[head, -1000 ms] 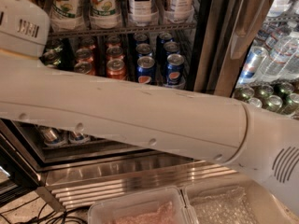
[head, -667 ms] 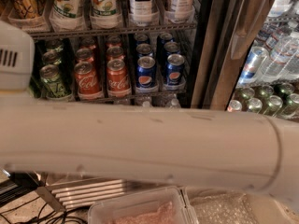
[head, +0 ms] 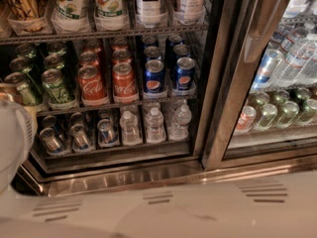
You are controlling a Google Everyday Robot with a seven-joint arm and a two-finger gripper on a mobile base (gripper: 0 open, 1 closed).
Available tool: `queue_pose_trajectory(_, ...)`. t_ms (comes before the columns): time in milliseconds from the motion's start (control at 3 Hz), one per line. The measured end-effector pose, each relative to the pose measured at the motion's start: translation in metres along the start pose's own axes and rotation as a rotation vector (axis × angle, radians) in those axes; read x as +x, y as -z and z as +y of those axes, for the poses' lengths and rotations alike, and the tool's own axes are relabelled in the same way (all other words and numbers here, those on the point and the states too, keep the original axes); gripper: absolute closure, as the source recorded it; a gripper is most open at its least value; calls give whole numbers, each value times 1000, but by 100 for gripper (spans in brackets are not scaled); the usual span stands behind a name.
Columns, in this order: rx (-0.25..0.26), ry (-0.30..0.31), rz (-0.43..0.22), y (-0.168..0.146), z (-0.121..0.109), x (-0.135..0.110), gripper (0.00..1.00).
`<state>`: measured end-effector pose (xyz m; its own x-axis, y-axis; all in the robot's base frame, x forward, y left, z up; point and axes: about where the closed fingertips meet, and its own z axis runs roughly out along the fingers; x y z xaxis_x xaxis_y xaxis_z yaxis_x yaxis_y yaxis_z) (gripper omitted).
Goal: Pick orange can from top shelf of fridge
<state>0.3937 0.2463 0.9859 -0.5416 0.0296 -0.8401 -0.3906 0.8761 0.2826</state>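
The orange can (head: 24,4) is glossy orange-gold with dark lettering. It stands in a clear tray at the far left of the top shelf (head: 148,31), cut off by the frame's top edge. White-and-green 7UP cans (head: 69,4) stand next to it on the right. The fridge (head: 218,83) is open on the left side. My gripper is out of view. Only my white arm (head: 163,212) shows, lying across the bottom of the frame, with a rounded white part (head: 14,138) at the left edge.
The middle rack holds green cans (head: 57,88), red Coca-Cola cans (head: 91,86) and blue Pepsi cans (head: 154,76). Small water bottles (head: 153,125) and cans stand on the lower rack. A closed glass door (head: 277,83) at right covers more bottles. The steel base (head: 124,175) runs below.
My arm has dropped from crossing the middle of the view to the bottom edge. The middle and lower racks now show in full.
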Motion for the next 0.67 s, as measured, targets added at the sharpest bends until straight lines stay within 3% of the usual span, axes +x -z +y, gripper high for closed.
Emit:
queue_pose_trajectory(333,-1,50,-6,6,5,-2,100)
queue_pose_trajectory(667,-34,62,-32,11,9,-2,100)
